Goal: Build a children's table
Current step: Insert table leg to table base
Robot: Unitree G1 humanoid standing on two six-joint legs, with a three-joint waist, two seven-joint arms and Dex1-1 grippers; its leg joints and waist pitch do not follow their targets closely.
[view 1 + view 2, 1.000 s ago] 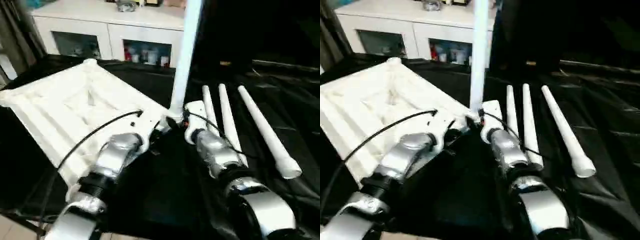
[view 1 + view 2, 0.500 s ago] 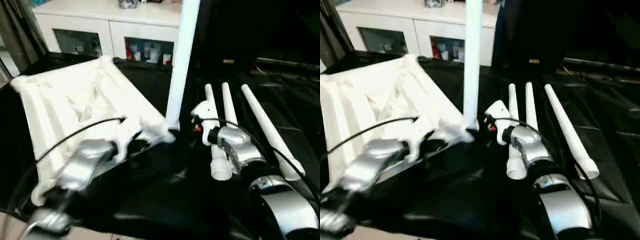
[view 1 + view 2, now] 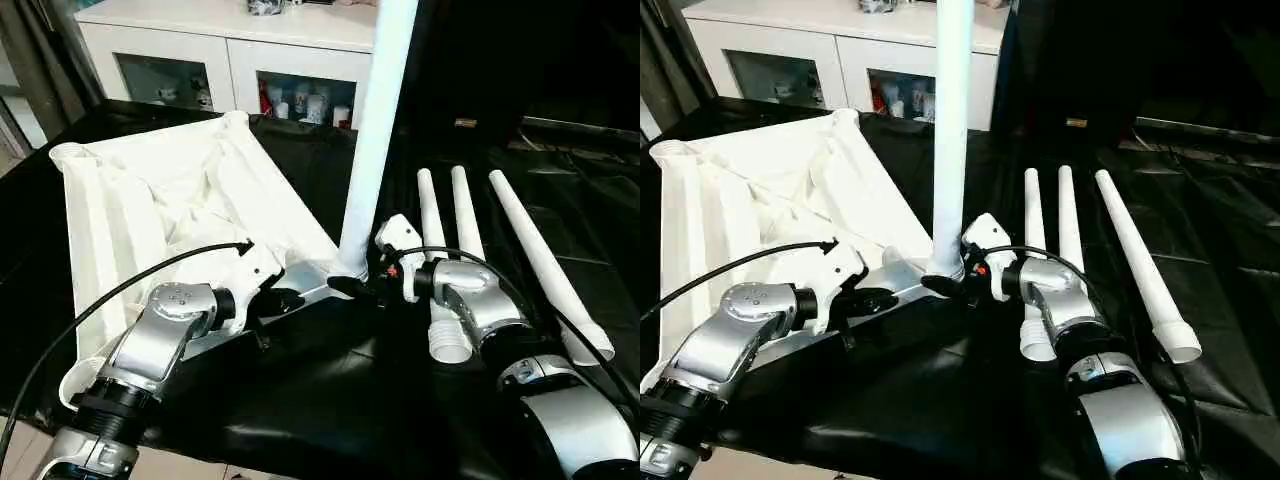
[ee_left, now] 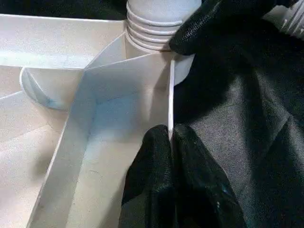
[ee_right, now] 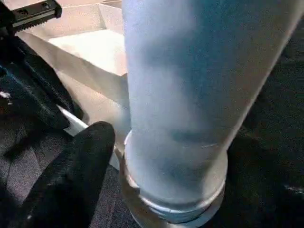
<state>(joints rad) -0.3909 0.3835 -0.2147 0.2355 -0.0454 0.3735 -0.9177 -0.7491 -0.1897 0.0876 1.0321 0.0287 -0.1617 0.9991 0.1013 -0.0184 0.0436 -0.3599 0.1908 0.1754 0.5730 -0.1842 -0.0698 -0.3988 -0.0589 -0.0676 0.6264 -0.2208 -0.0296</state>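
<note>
The children's table top (image 3: 150, 200) lies underside up and tilted on the black cloth, its ribs showing. One white leg (image 3: 372, 130) stands upright in its near right corner socket. My left gripper (image 4: 170, 133) is shut on the thin rim wall of the top, close to that corner. My right gripper (image 3: 940, 283) is at the foot of the upright leg, its jaws around the leg. One of its fingers (image 5: 85, 156) presses against the ribbed collar, and the other is hidden behind the leg.
Three loose white legs (image 3: 468, 225) lie side by side on the black cloth (image 3: 330, 390), beyond my right forearm. A white cabinet (image 3: 250, 50) with glass-fronted compartments stands behind the work.
My right gripper had drawn back to the right of the leg half a second ago and is now at the leg's foot again. The left gripper keeps its hold. The camera has shifted.
</note>
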